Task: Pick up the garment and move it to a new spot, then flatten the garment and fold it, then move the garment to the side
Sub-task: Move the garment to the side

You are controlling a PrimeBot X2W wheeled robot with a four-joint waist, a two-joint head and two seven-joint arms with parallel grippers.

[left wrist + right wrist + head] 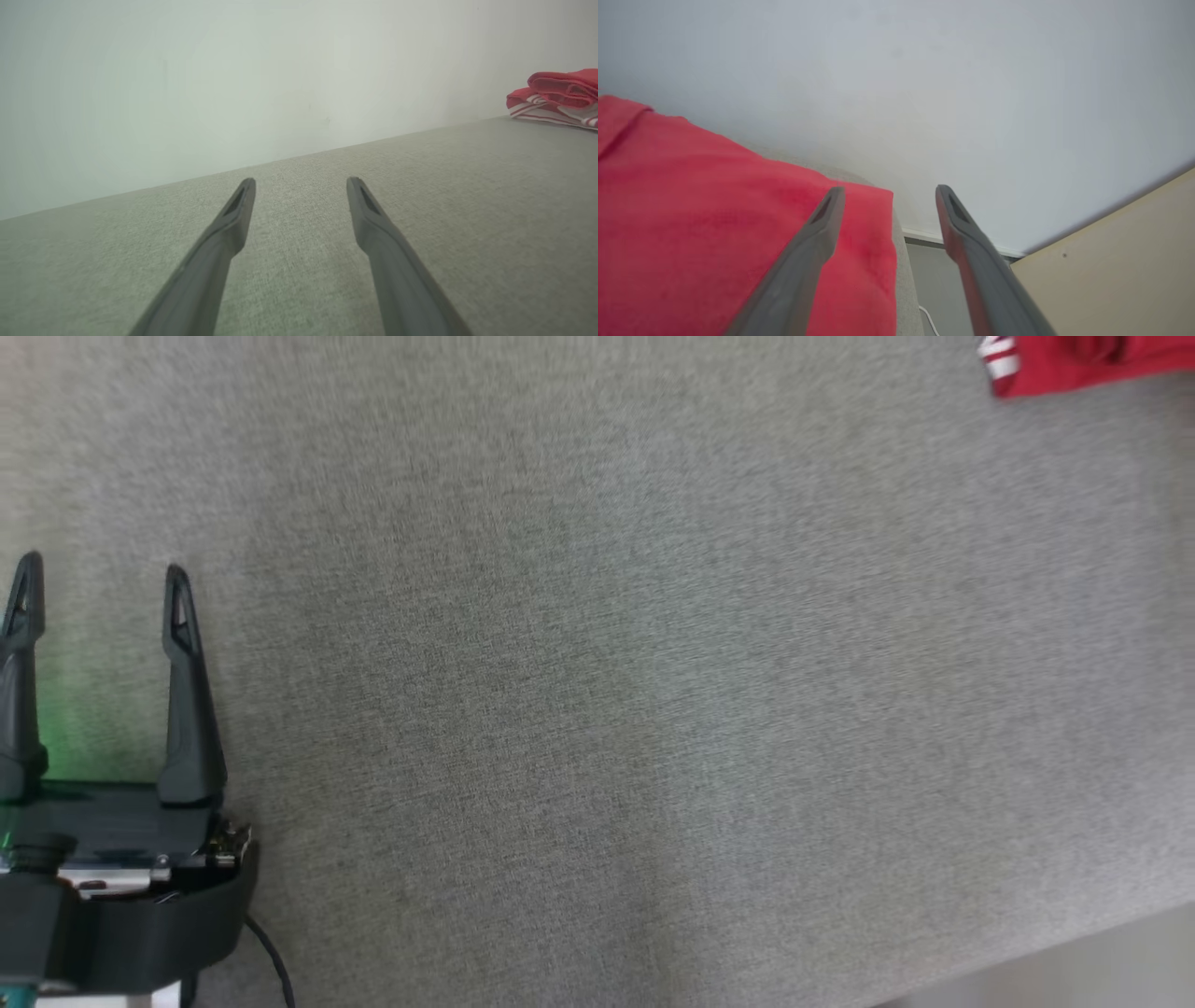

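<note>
Folded red garment (1092, 364), far right on grey surface (597, 709). Left gripper (102, 565) near left, spread, empty, well apart from garment. Right gripper (890, 188) at garment's edge, spread, empty.

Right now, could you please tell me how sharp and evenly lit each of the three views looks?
Head view: the grey surface looks smeared, as by motion, with a green glow at the left hand; left wrist view: weave crisp mid-frame, the red garment fairly clear, wall washed out; right wrist view: soft throughout, the garment a textureless blur near the right hand.
</note>
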